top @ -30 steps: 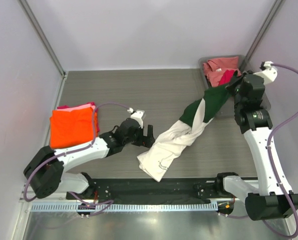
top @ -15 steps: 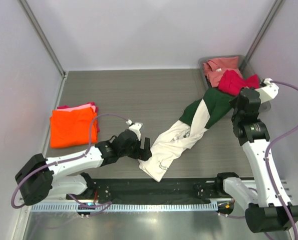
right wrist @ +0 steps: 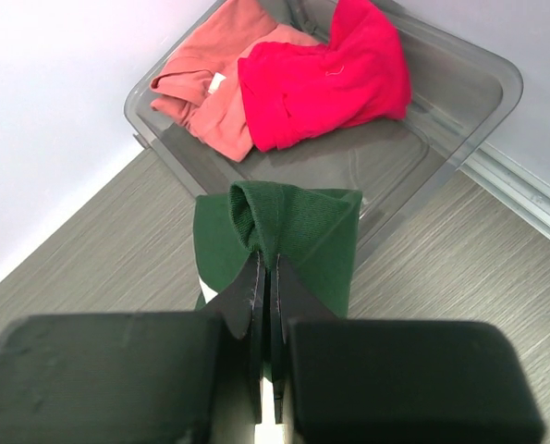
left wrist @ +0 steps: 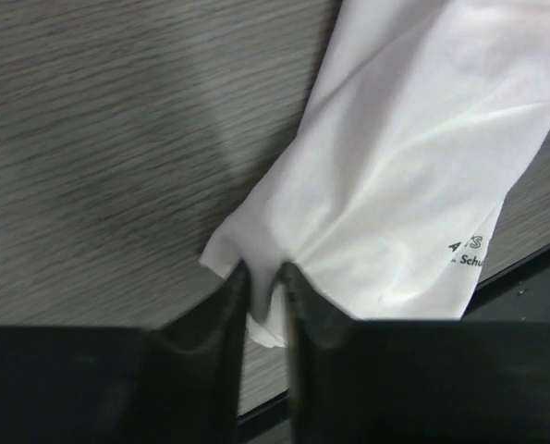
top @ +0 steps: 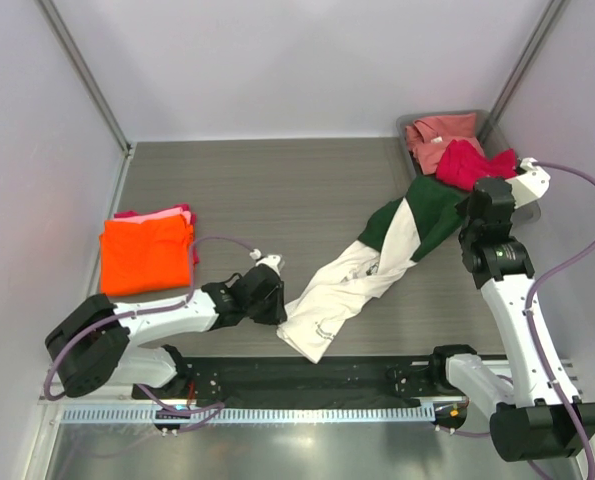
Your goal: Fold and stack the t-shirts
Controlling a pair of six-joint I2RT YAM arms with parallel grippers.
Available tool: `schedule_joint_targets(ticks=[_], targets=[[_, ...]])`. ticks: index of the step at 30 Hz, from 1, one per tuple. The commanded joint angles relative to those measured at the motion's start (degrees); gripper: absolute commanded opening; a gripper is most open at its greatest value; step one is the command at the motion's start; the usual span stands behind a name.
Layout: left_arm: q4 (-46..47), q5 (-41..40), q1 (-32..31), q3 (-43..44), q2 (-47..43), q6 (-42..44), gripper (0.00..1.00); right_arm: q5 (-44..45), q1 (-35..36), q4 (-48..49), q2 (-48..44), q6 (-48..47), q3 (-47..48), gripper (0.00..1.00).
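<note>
Grey bench (top: 277, 190) carries cream t-shirt (top: 349, 283) diagonally: left jaws pinch its pale hem, right jaws clamp green sleeve (right wrist: 298, 217). Bin (right wrist: 464, 97) behind holds salmon shirt (right wrist: 210, 88), crimson shirt (right wrist: 335, 74); orange stack (top: 142, 255) far left.

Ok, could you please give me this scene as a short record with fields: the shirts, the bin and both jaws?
shirt in work: cream cloth t-shirt with dark green sleeves, stretched diagonally, twisted, unfolded
left jaws: shut on a cream corner of it
right jaws: shut on a green sleeve
stack: folded orange t-shirt on a pink one, left side of the grey wood-grain table
waiting: salmon t-shirt and crimson t-shirt, crumpled in the grey plastic bin
</note>
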Motion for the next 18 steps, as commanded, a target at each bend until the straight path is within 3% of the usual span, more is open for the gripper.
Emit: schedule_joint_targets(ticks=[1, 3, 9, 12, 14, 18], targets=[[3.7, 4.2, -0.1, 0.2, 1.2, -2.0, 0.16, -0.4, -0.1, 1.7, -0.4, -0.2, 0.5, 0.01], [3.0, 3.4, -0.1, 0.8, 0.5, -1.7, 0.00, -0.7, -0.1, 1.7, -0.4, 0.0, 0.4, 0.01], [-11.3, -8.4, 0.8, 10.6, -6.4, 3.3, 0.00, -6.4, -0.1, 1.9, 3.6, 1.0, 3.4, 0.01], [-17.2, -7.7, 6.7, 18.9, -7.7, 6.9, 0.00, -10.3, -0.1, 2.2, 5.7, 1.7, 7.4, 0.01], [-19.8, -5.5, 14.3, 24.9, -7.5, 8.1, 0.00, -12.1, -0.1, 2.1, 7.2, 2.5, 10.3, 0.01], [-25.1, -6.2, 24.8, 37.9, -5.1, 9.9, 0.00, -18.2, -0.1, 2.2, 13.0, 5.4, 22.2, 0.01]])
